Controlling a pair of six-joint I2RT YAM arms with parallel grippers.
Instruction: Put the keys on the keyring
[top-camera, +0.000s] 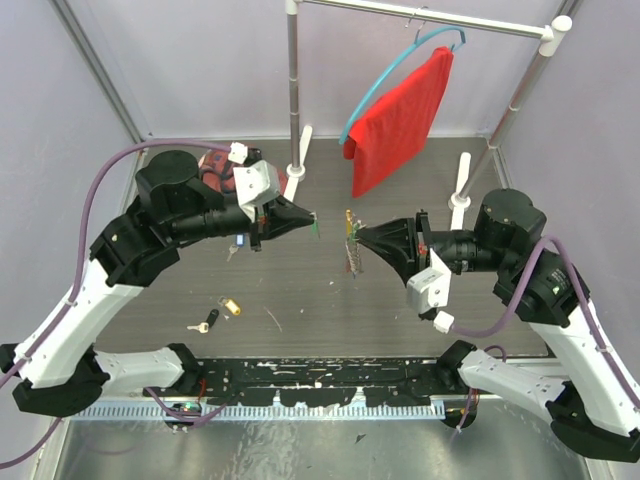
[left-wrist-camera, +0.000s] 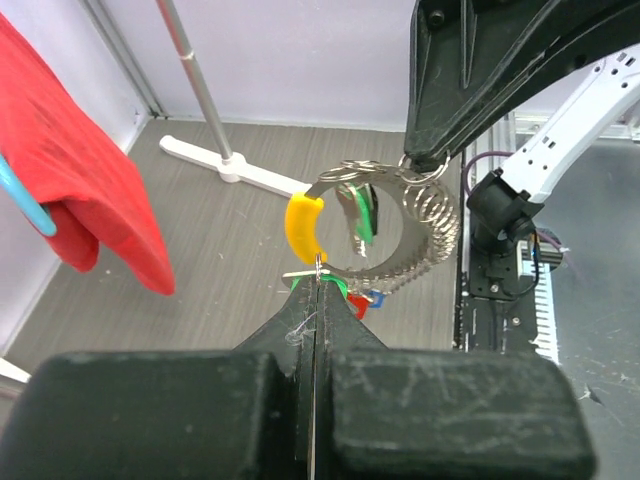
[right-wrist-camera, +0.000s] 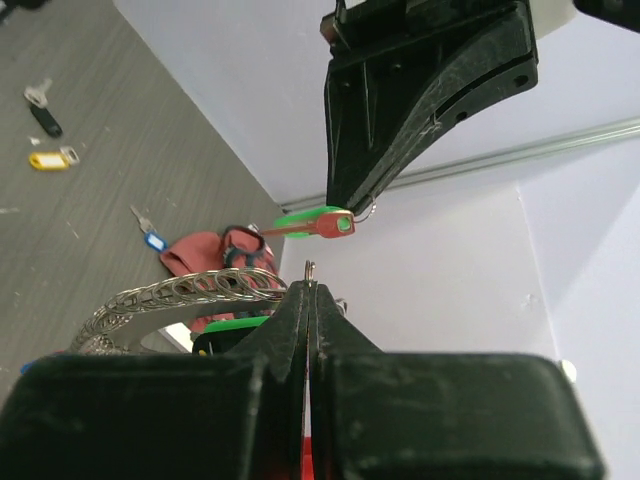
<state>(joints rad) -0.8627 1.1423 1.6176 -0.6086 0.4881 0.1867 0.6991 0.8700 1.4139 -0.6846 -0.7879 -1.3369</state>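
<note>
left gripper (top-camera: 312, 222): pressed together, pinching green key (right-wrist-camera: 300, 220)
key axis: crosswise to those fingertips, blade barely visible
right gripper (top-camera: 352, 236): clamped on keyring (left-wrist-camera: 428, 176); other keys (left-wrist-camera: 304, 226) under it bunched, overlapping

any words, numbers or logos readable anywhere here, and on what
No readable text in any view.
yellow key tag on the table: if it carries a label, it is too small to read.
green key, keyring, red cloth: no print shows.
</note>
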